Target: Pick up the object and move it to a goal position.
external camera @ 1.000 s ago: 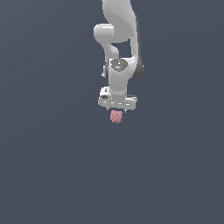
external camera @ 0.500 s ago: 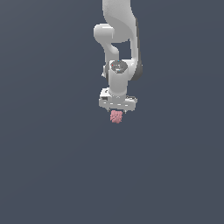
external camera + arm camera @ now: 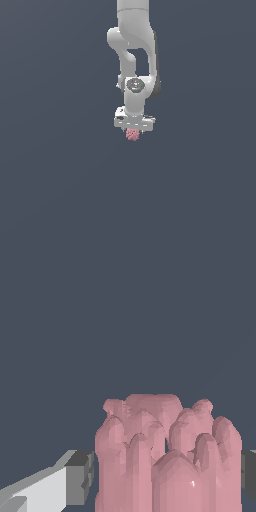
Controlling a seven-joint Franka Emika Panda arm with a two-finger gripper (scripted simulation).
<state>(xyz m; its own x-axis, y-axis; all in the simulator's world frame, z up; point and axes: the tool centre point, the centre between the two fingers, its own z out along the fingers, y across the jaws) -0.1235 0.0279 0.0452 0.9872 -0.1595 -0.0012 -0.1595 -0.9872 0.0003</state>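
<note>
The small pink-red lumpy cluster with a bumpy, raspberry-like surface [image 3: 133, 134] sat just below the middle of the exterior view, tucked directly beneath the white two-fingered gripper [image 3: 133, 131]. In the wrist view the same cluster [image 3: 167, 456] filled the lower centre of the frame, its rounded lobes rising between a grey finger pad [image 3: 80, 477] at the lower left and a sliver of the opposite pad at the right edge. The jaws stood open around the cluster, with a gap still showing between the left pad and its side, so the claw did not yet have hold of it or of anything else.

Above the gripper, the white jointed Panda arm [image 3: 135, 45] ran up through the upper centre of the exterior view and out of the top edge. All around lay a plain dark blue-grey surface [image 3: 60, 190], without any visible marker for the goal position.

The main risk, as a judgement, lay in the grip itself. The pads had yet to close on the curved, uneven lobes, so contact would probably be small and the cluster could have twisted or slid out during a quick or jerky transfer. If it was then carried low, dragging could have pulled it loose. With no goal visible, misplacing it was also possible.
</note>
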